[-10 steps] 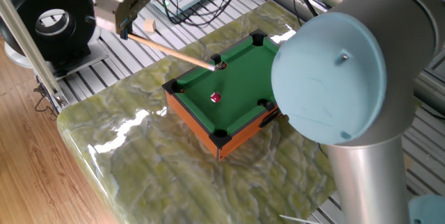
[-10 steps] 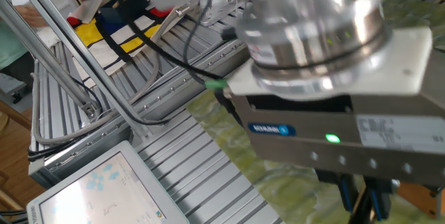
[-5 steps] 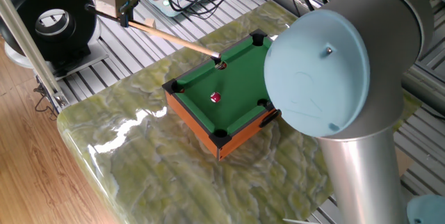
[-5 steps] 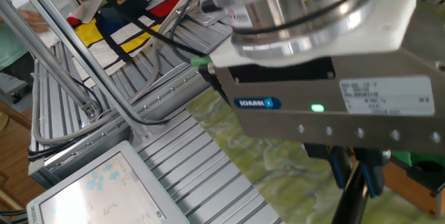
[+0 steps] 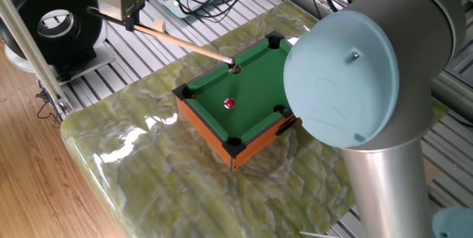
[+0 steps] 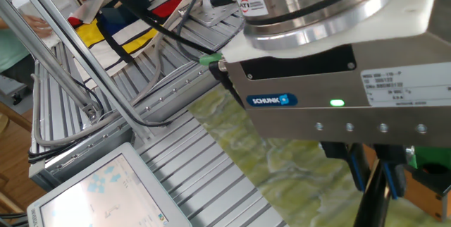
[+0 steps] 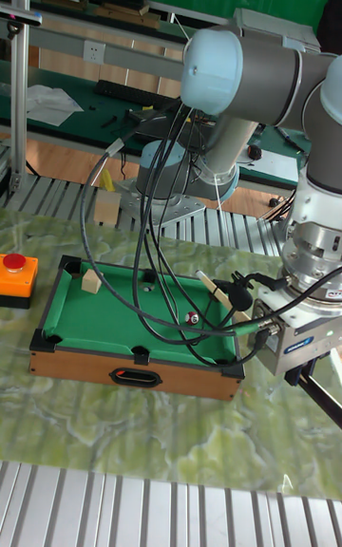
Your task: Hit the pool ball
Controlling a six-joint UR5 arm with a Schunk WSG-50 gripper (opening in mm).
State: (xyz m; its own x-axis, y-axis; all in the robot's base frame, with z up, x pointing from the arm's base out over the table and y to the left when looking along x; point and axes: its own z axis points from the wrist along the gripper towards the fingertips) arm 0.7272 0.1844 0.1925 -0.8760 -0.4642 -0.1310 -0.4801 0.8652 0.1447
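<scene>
One small toy pool table (image 7: 57, 362) sits on the green marbled desk (image 5: 148, 171), and in the tall fixed view things run as follows from the left: a red button on an orange box (image 7: 16, 276) just beside the pool table's left end, then a tan wooden cube (image 7: 90, 280) on the felt near the far left pocket, then the pool ball (image 7: 191, 318), dark red with a pale spot, lying on the felt right of centre and nearer the front rail. A second tan block (image 7: 218, 290) stands beyond the table's far left end. Past the right end hangs the tool (image 7: 309, 378), its grey body lit by a green lamp. In one fixed view the tool (image 5: 130, 18) is at the upper left, its fingers closed on the thick end of a wooden cue (image 5: 185, 46), which slants down to the right, with its tip at the far rail, well apart from the pool ball (image 5: 229, 103) in mid-felt. In the other fixed view the tool's body fills the frame, and the dark cue (image 6: 375, 202) passes between blue-edged fingers (image 6: 354, 170).
</scene>
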